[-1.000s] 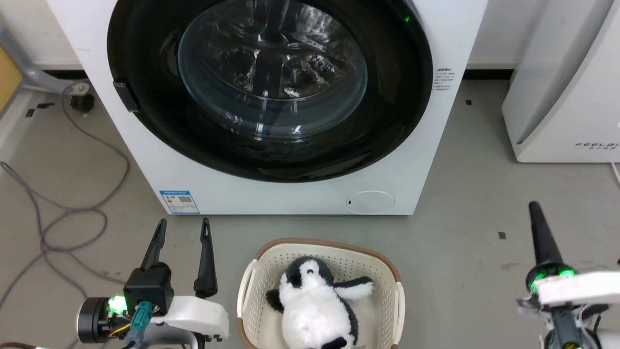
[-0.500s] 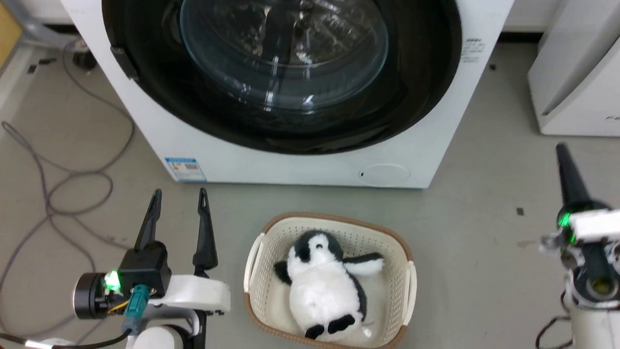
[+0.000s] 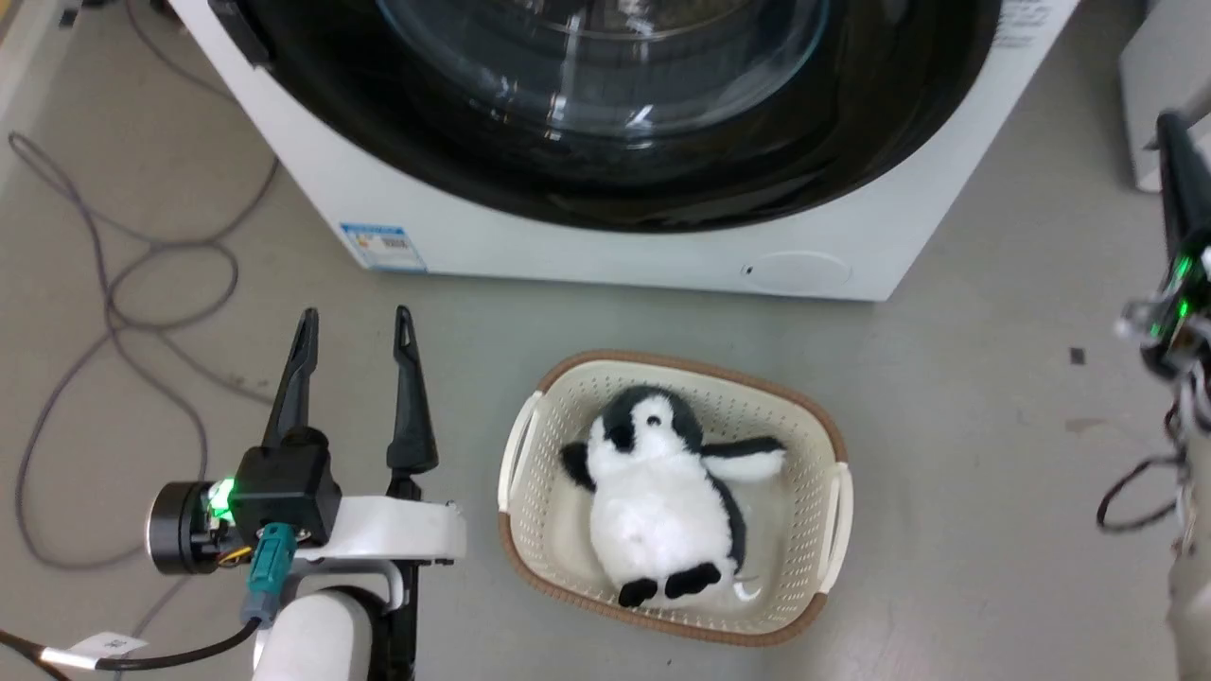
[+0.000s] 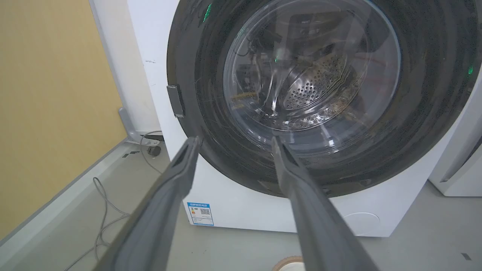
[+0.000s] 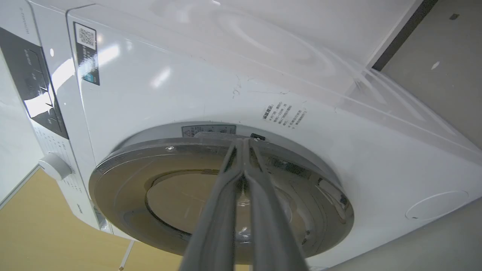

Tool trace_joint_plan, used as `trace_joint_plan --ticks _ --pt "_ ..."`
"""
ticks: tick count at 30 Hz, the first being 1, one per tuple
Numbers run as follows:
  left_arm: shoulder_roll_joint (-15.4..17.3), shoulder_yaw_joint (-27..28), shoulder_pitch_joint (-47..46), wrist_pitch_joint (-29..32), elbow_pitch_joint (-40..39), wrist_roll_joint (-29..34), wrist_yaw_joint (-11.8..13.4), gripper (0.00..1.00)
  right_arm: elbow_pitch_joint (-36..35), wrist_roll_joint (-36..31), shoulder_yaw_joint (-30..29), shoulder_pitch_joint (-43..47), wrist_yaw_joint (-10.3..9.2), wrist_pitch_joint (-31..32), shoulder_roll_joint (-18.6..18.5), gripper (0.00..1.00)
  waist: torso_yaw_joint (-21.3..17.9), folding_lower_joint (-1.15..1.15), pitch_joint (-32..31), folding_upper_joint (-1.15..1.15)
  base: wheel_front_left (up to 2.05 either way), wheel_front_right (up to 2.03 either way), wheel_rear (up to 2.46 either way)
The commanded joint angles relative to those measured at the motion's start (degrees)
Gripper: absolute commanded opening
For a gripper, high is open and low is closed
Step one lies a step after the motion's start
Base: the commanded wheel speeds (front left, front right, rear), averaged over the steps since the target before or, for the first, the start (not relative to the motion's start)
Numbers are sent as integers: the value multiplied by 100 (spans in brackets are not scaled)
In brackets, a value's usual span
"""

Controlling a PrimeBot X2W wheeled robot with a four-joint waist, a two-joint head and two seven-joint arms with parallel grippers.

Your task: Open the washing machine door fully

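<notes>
My view is dipping, so the washing machine [image 3: 568, 241] is sliding toward twelve o'clock. My right gripper [image 3: 1173, 132], fingers pressed together, is moving toward it at three, and the left gripper [image 3: 356, 315] is waiting spread apart at seven. I'm only approaching: the washing machine door [image 3: 605, 95] is sitting slightly open at twelve, glossy black, tab [image 3: 246, 33] untouched
</notes>
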Motion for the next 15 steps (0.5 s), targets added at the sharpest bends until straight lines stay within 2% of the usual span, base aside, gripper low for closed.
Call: trace_joint_plan --ticks 1,15 --pt "2 -39 -118 -67 -31 -25 48 100 130 175 13 -276 5 58 -80 0 83 -1 136 0 0 0 0" --pt "3 -323 -485 -235 -92 -150 279 100 1121 534 490 -1965 5 394 -471 0 463 -1 784 0 0 0 0"
